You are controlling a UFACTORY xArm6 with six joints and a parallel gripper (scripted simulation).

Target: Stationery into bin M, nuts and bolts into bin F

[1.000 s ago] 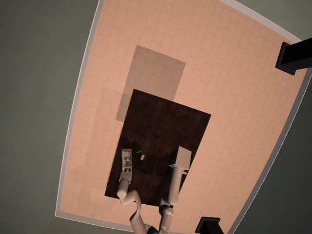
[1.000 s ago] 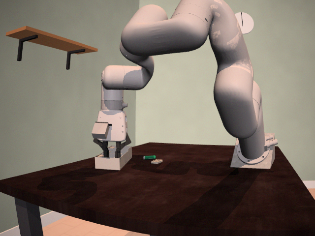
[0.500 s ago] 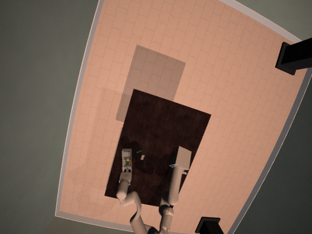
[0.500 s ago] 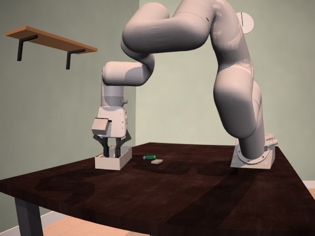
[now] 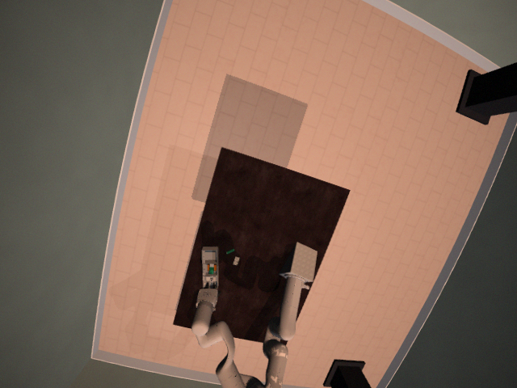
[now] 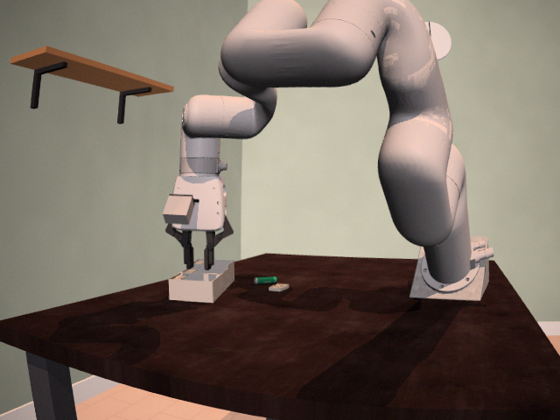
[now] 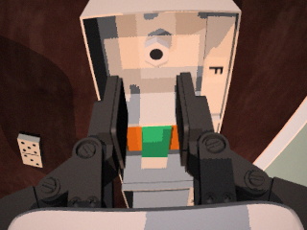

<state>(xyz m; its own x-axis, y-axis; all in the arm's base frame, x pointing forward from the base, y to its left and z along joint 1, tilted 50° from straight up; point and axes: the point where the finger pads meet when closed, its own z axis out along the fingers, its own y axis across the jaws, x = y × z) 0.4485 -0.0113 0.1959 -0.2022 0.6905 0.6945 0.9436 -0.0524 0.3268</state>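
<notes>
Partly open and empty, the end effector (image 5: 211, 286) (image 6: 198, 267) (image 7: 150, 94) draws up from the F-marked bin (image 5: 216, 267) (image 6: 191, 290) (image 7: 158, 7) holding a pale, dark-holed hexagonal nut (image 5: 212, 279) (image 7: 155, 43).

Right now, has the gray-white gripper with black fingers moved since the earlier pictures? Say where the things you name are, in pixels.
Yes: the gripper (image 5: 212, 284) (image 6: 198, 267) (image 7: 150, 94) has moved upward, judged against the brown wooden wall shelf (image 6: 103, 74) in the exterior view.
</notes>
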